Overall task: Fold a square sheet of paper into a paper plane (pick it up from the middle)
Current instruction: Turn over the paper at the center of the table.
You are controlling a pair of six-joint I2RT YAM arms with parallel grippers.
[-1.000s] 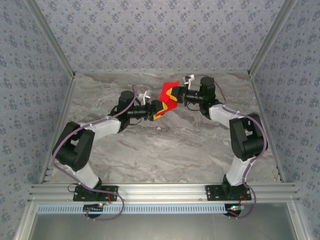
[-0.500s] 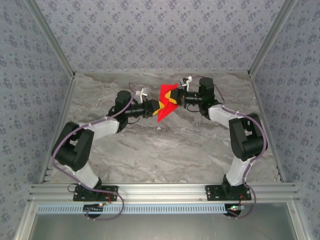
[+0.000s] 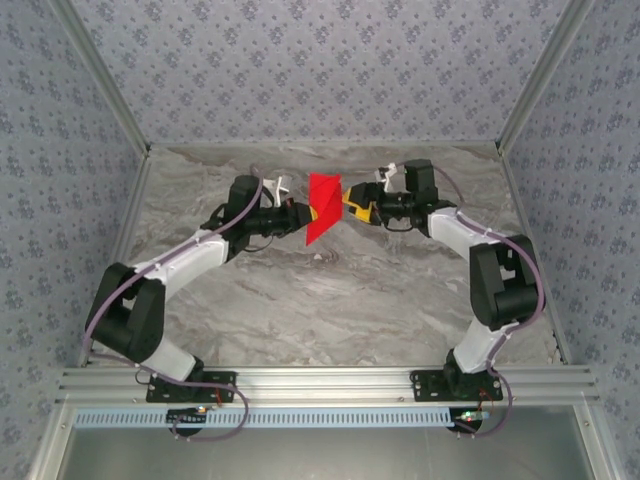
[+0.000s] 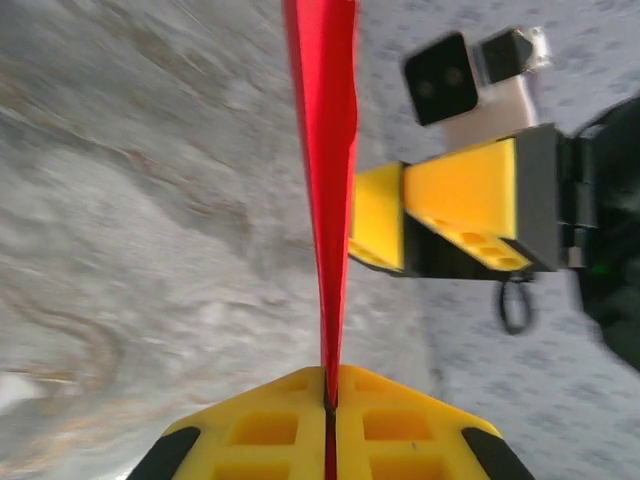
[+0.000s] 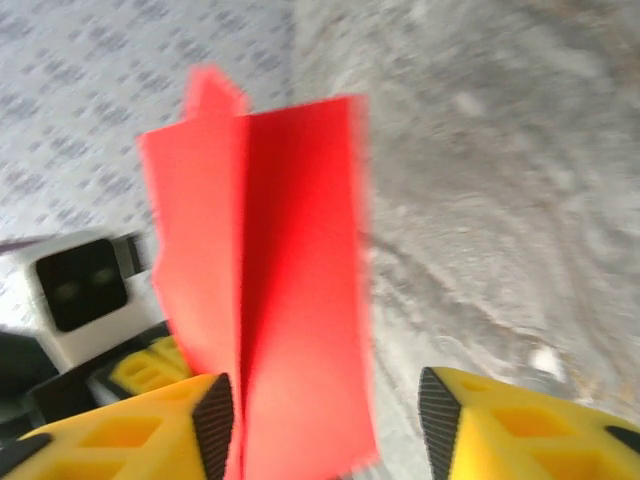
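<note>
Marble-grey table [image 3: 330, 310] lies beneath both claws. Closed tight, the left claw [image 4: 330, 388] pinches the folded square sheet of paper [image 4: 325, 170], which juts ahead of it edge-on. The right claw [image 5: 325, 400] gapes around the sheet's far side. One thin pinch may let it pivot or slip, spoiling the crease.

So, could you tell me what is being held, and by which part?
The left gripper pinches the folded red paper by the edge facing it; the right gripper stands open at the opposite side, not gripping.

Left tool [image 4: 330, 395] pinched closed; right tool [image 5: 325, 400] parted, both arms angled inward.
</note>
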